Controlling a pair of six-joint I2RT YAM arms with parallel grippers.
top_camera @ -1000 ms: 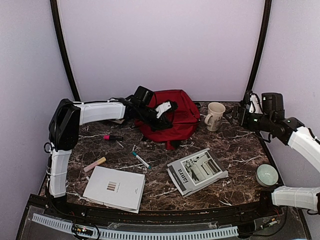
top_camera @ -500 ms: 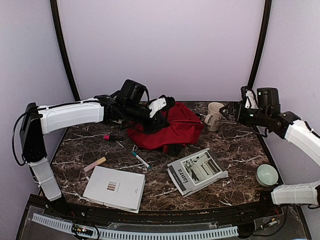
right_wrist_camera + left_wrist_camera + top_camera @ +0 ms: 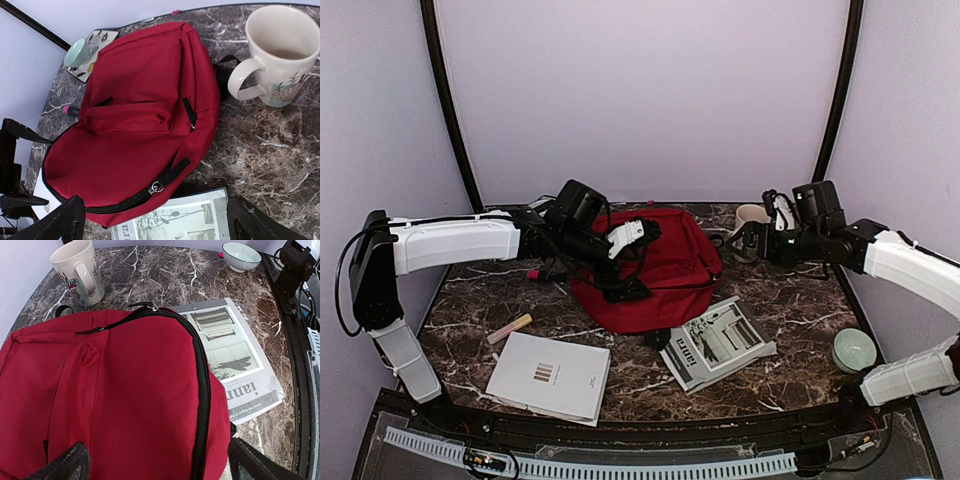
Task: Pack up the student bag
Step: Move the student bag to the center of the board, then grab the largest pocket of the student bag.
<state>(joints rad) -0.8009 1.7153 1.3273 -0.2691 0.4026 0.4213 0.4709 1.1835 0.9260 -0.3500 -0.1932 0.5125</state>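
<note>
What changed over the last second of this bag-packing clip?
The left gripper dragged the student bag toward the near edge, then let go and now stands open above it; the bag lies flatter, reaching the magazine. The right gripper, open, swung left to beside the mug. The notebook, bowl and mug stayed put.

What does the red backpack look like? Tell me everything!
The backpack is soft red cloth with black zippers, a front pocket and a silver zipper pull. It looks zipped shut and lies flat, pocket side up, on the marble table. One edge covers a corner of the magazine. A black strap pokes out near the mug.
</note>
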